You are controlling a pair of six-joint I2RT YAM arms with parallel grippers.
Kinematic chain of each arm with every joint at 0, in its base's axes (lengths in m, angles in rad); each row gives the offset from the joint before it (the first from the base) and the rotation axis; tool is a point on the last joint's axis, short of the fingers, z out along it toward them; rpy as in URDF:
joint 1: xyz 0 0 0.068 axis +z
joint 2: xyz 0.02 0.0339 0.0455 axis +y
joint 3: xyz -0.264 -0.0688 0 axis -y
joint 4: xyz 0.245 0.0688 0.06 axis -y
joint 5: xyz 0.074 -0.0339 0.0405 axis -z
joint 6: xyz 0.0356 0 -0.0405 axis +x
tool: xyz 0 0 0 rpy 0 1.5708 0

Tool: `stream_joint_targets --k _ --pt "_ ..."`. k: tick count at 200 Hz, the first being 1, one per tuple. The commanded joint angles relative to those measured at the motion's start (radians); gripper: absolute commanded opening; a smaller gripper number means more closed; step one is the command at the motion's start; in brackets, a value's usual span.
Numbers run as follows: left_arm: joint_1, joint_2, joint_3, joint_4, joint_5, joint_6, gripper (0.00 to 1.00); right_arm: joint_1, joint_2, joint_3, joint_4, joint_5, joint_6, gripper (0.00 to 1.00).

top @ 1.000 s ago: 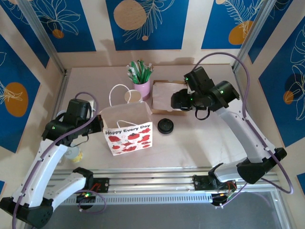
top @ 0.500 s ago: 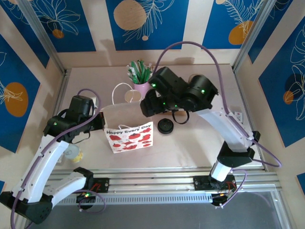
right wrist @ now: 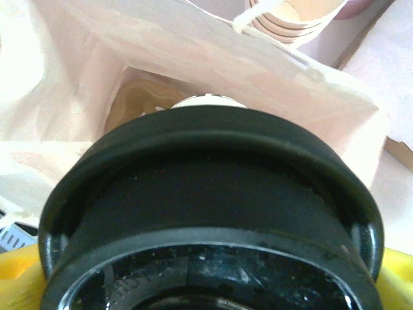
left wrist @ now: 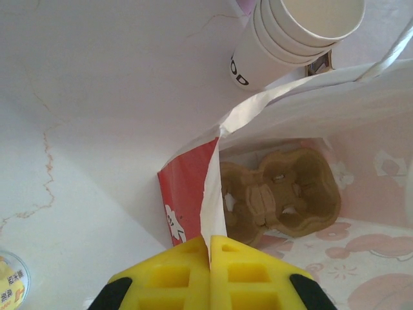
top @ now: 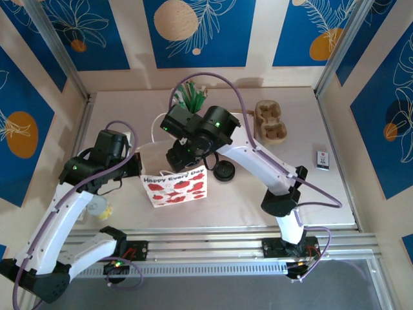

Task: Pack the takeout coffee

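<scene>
Your right gripper [top: 179, 157] is clamped on the coffee [right wrist: 206, 194], above the bag [top: 174, 184] mouth. Left gripper [left wrist: 210, 258] pinches the bag's 9 o'clock rim closed-tight. Risk: off-centre drop misses the carrier [left wrist: 277, 200] pocket, so the cup tips and spills.

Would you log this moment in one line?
left gripper: pinching gift bag rim | right gripper: takeout coffee held over bag | carrier: in bag
</scene>
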Motion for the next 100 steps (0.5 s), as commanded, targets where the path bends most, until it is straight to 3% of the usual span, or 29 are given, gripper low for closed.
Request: stream_joint_targets --k 1,100 --pt "-0.018 0.002 0.021 -0.034 -0.018 0.021 0.0 -0.007 0.041 0.04 -0.1 -0.046 -0.047 0.84" --pt "-0.038 0.007 0.014 -0.037 -0.05 0.038 0.0 -0.07 0.118 -0.03 -0.078 -0.133 -0.085 0.84"
